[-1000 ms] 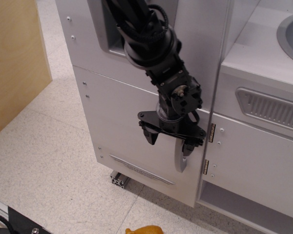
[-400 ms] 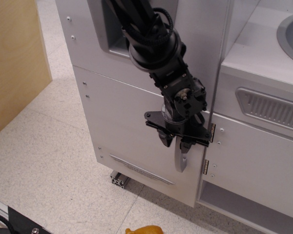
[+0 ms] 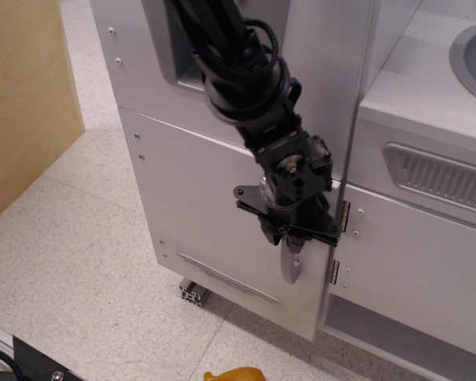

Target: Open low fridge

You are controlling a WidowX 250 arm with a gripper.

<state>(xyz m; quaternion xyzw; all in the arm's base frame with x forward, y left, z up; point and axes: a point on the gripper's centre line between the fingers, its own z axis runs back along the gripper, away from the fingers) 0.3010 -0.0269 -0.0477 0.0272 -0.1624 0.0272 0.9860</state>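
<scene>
Floor [image 3: 79,262]: pale speckled tile, thin grout lines, evenly lit.
Wood panel [image 3: 24,95]: light plywood, upright, at left edge, standing on the floor.
Cabinet door [image 3: 412,262]: white, handleless, brass hinges [image 3: 339,242] on its left side; open shelf gap below.
Vent panel [image 3: 444,178]: grey ribbed insert above the cabinet door.
Sink [image 3: 474,55]: grey round basin, top right, cut off by the edge.
Aluminium rail [image 3: 194,292]: short profile end on the floor.
Orange object [image 3: 236,374]: bottom edge, partly cropped.
</scene>
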